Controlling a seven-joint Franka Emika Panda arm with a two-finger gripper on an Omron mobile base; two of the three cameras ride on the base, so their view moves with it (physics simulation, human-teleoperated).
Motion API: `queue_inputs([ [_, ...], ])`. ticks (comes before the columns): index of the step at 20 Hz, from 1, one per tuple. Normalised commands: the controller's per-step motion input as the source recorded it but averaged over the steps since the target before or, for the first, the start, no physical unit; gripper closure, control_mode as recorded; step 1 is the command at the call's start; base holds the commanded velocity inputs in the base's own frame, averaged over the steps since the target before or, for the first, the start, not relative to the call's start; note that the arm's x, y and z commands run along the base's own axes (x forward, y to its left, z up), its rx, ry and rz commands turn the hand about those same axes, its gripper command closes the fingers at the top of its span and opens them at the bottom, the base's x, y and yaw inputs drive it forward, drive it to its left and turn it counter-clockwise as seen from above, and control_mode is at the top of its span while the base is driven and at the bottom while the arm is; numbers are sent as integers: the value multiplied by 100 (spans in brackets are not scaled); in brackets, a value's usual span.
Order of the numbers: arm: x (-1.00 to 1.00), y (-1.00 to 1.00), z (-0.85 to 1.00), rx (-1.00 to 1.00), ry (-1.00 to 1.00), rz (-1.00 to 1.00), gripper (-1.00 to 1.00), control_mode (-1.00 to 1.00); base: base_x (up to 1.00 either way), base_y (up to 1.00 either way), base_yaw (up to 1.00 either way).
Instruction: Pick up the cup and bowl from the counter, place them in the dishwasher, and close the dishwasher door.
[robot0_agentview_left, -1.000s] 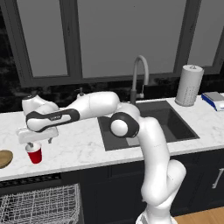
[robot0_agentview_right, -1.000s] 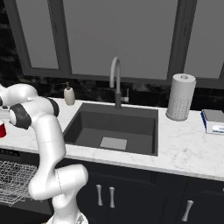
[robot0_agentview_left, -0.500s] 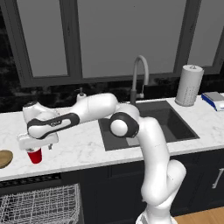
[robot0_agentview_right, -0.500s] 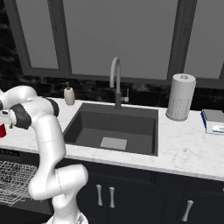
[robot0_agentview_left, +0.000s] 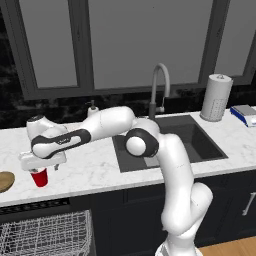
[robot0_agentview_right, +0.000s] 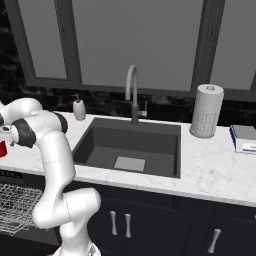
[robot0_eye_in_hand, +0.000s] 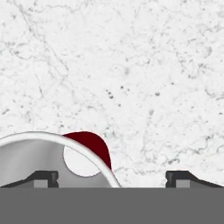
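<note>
Cup (robot0_agentview_left: 40, 177), red, stands upright on the marble counter (robot0_agentview_left: 90, 170), near its front edge, above the dishwasher rack (robot0_agentview_left: 47, 235). Gripper (robot0_agentview_left: 42, 165) hangs spread directly over it, one finger apparently inside the rim.

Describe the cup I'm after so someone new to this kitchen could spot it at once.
Start at the dark sink in the white marble counter and follow the counter left, above the dishwasher. The cup stands there, under the gripper. It is small, red and tapered, unlike the flat tan bowl beside it.
</note>
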Motion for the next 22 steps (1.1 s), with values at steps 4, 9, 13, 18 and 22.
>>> queue_inputs([
  [4, 0, 0, 0, 0, 0, 0, 100, -100, 0, 0, 0],
  [9, -8, 0, 0, 0, 0, 0, 100, -100, 0, 0, 0],
  [13, -83, 1, 0, 1, -2, 0, 100, -100, 0, 0, 0],
  [18, -100, 18, 0, 2, -4, 0, 100, -100, 0, 0, 0],
  [22, -100, 26, 0, 1, -2, 1, 100, -100, 0, 0, 0],
])
